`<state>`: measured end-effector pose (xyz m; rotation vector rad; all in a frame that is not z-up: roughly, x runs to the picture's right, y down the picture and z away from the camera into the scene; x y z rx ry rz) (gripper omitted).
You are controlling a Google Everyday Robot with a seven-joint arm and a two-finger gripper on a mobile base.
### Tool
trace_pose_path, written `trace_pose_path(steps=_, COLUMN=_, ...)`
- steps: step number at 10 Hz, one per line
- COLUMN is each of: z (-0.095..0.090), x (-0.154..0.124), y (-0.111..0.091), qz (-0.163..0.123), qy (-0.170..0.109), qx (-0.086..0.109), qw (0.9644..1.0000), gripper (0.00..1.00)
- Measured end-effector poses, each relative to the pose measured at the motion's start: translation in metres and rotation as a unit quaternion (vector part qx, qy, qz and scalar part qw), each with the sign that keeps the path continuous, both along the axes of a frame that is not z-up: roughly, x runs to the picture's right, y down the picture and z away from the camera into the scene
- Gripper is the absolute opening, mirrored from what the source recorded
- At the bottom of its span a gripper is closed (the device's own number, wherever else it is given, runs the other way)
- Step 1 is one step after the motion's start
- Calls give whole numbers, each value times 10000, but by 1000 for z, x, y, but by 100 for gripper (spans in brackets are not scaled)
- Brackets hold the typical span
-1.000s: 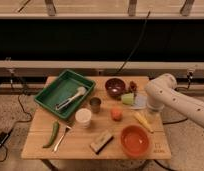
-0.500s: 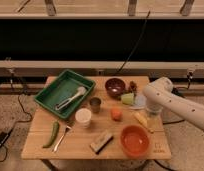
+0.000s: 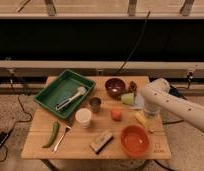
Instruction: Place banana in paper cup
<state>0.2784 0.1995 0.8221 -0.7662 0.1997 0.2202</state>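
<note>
Right of the paper cup (image 3: pixel 83 117), past the round orange fruit (image 3: pixel 116 114), the banana (image 3: pixel 140 118) lies flat on the bench (image 3: pixel 80 148), well apart from the cup. Farther right of the cup, just beside the banana, the claw (image 3: pixel 151 108) hangs from the white arm (image 3: pixel 171 103). I cannot tell whether it is spread or pressed together.

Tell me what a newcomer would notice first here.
The white arm reaches in from the right, with its gripper low beside the banana. Next come the green tray at back left and the orange bowl at front right. The paper cup stands near the middle, left of the banana.
</note>
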Motion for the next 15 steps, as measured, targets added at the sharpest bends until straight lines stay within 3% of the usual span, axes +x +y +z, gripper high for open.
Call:
trace_pose_path(steps=7, z=11, x=-5, y=12, qz=181, qy=-34, qx=-233, qw=9996, gripper=62)
trace_pose_path(steps=10, z=13, x=-6, y=14, qz=180, qy=-63, qx=-254, qw=9995, gripper=36)
trace_pose_path(steps=12, z=13, x=-6, y=13, qz=137, qy=-111, qx=-254, qw=9995, gripper=13)
trace_pose_path(steps=14, z=13, x=-5, y=9, qz=86, qy=-156, qx=-229, qw=9996, gripper=0)
trace_pose_path(steps=15, z=13, x=-5, y=6, qz=46, qy=-192, qx=-212, qw=9996, gripper=0)
